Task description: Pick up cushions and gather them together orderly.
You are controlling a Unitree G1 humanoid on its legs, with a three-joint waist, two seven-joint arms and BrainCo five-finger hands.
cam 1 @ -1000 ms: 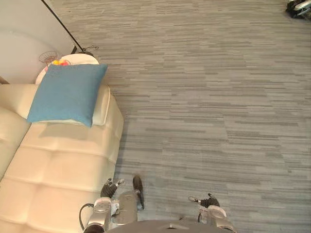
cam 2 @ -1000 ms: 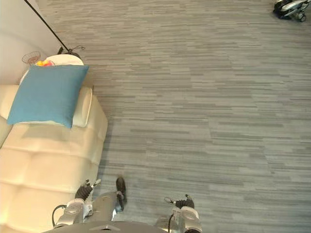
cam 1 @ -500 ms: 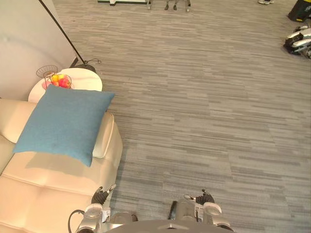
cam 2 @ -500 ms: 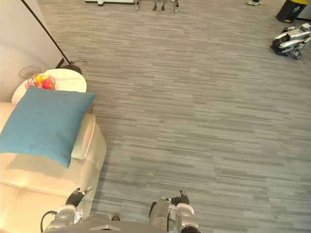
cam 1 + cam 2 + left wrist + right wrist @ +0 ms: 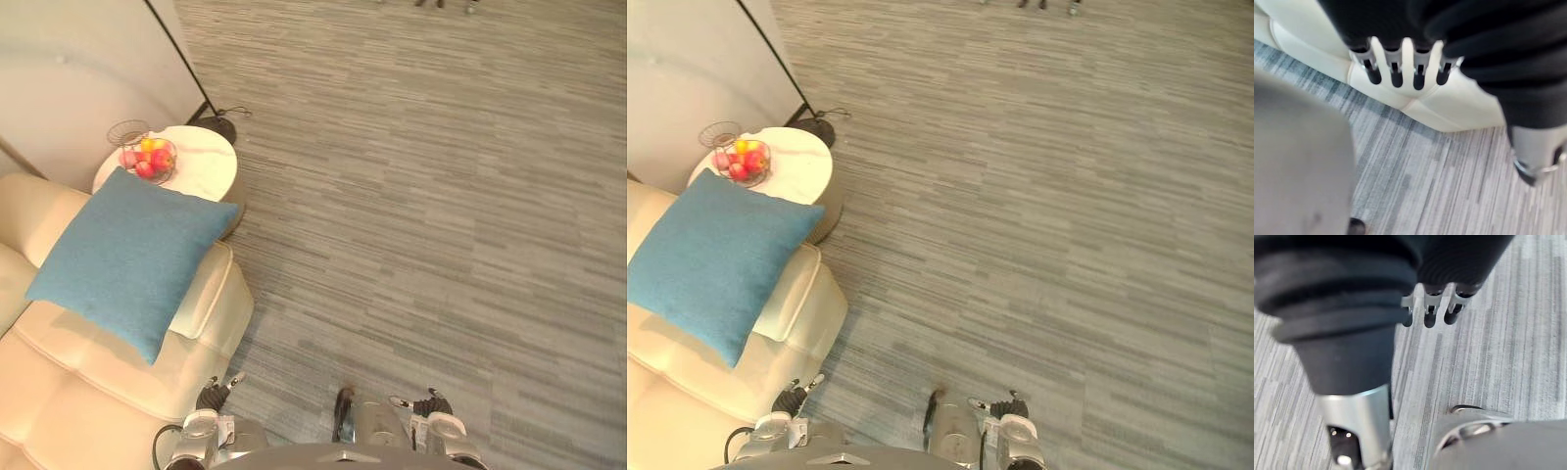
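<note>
A blue square cushion [image 5: 127,257] leans on the armrest of a cream sofa [image 5: 69,392] at the left. Both hands hang low near the bottom edge, well short of the cushion. My left hand [image 5: 214,396] is beside the sofa's front corner; in its wrist view the left hand [image 5: 1396,73] has straight, relaxed fingers over the sofa's edge and holds nothing. My right hand [image 5: 427,405] hangs over the carpet; its wrist view shows the right hand [image 5: 1429,313] with fingers loose and empty.
A round white side table [image 5: 201,174] stands past the sofa's arm with a wire bowl of fruit [image 5: 147,157] on it. A floor lamp's black pole [image 5: 181,59] and base [image 5: 219,125] stand by the wall. Grey striped carpet [image 5: 421,215] spreads to the right.
The camera has turned, so the side table and fruit bowl now show in full. The cushion stays on the armrest. Both hands keep hanging low.
</note>
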